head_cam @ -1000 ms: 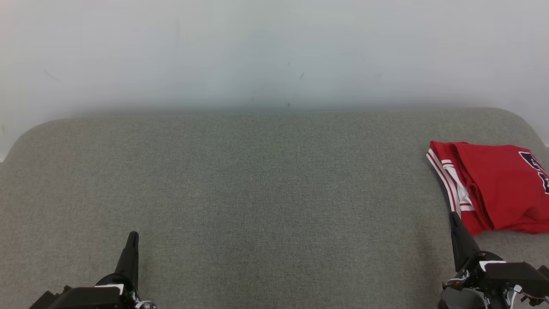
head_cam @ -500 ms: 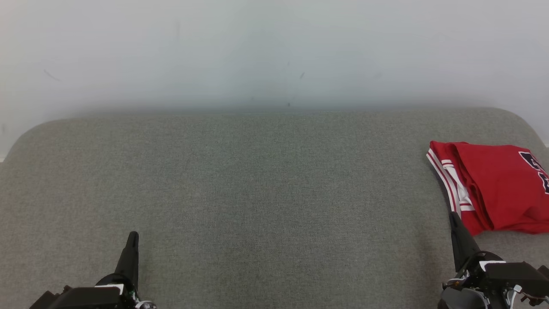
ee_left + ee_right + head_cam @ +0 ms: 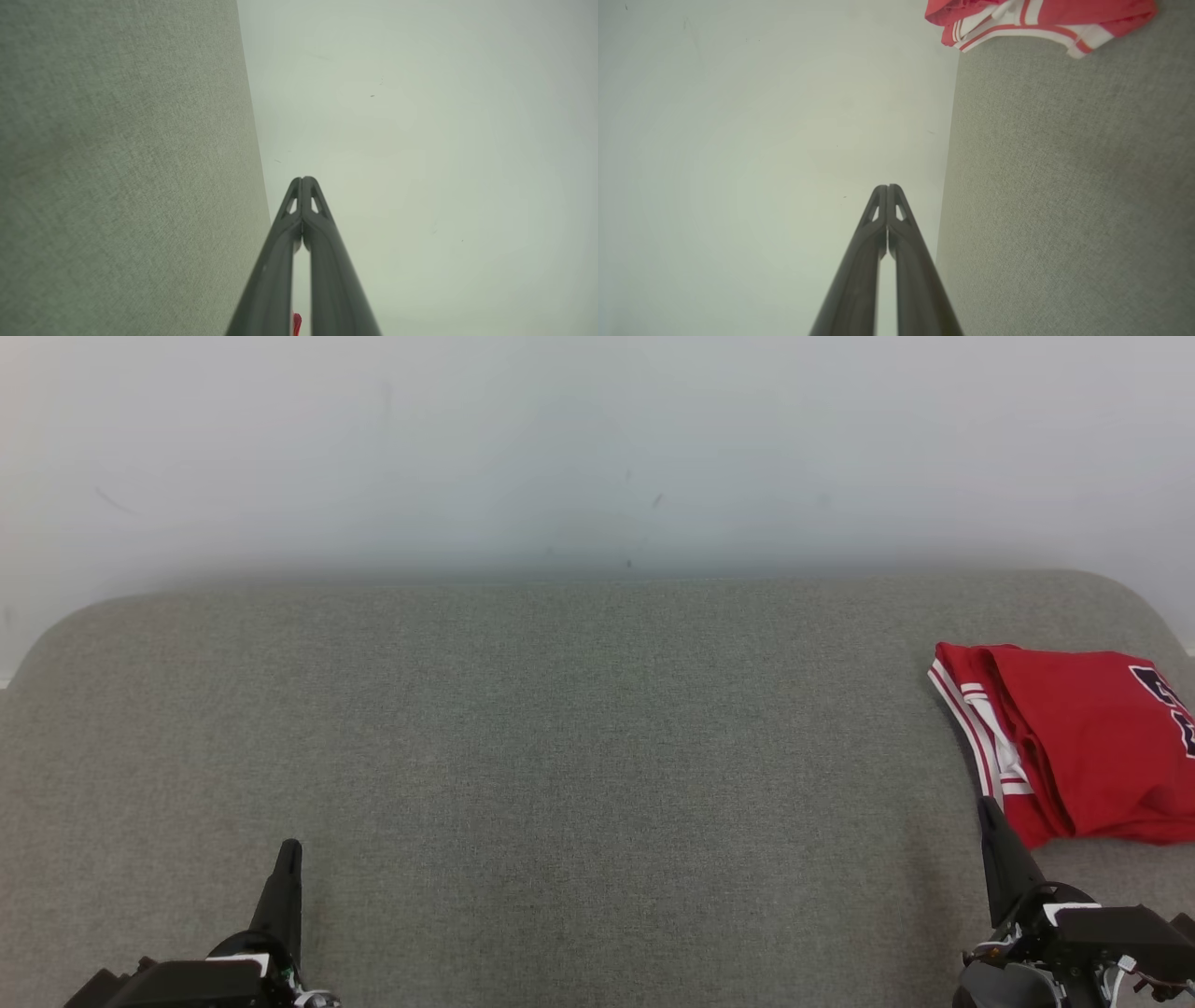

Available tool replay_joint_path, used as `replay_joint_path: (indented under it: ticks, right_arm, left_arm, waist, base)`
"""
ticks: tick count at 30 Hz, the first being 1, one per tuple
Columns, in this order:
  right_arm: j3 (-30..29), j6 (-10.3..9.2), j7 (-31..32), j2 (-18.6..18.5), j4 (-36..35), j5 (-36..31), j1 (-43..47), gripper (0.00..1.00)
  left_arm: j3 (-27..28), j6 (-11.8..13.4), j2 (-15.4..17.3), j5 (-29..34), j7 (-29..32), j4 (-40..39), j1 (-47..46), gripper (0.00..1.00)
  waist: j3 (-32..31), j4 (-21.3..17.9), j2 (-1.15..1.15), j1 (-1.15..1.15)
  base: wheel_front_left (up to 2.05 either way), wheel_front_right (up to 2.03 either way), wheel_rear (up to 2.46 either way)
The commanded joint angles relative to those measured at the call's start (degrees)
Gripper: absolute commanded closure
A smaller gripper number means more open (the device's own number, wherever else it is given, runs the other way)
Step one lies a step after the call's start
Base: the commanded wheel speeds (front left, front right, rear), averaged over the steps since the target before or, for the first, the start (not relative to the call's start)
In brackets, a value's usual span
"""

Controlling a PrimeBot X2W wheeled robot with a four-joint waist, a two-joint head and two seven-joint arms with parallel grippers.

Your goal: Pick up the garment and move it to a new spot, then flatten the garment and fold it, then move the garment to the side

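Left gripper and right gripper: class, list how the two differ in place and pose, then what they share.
1. The left gripper sits lower left over bare grey cushion; the right gripper sits lower right, near the red garment but apart from it.
2. In the head view, the left gripper's fingers lean slightly rightward; the right gripper's lean more steeply leftward.
Shared: both are shut, dark fingers pressed together, holding nothing.
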Motion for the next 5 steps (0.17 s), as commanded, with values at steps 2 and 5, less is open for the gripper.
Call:
replay_joint_path:
  ticks: [2,5]
  right_arm:
    - [-0.14,-0.12,0.14,-0.09,0.0,0.26,-0.19,1.0]
    - [-0.14,-0.12,0.13,-0.09,0.0,0.26,-0.19,1.0]
  left_arm:
    - [0.0,-0.18,0.34,-0.43,0.04,-0.04,-0.62,1.0]
    - [0.0,-0.18,0.34,-0.43,0.04,-0.04,-0.62,1.0]
  waist:
    - [0.0,0.0,0.0,0.0]
    - [0.0,0.0,0.0,0.0]
  base:
    - [0.0,0.0,0.0]
    - [0.0,0.0,0.0]
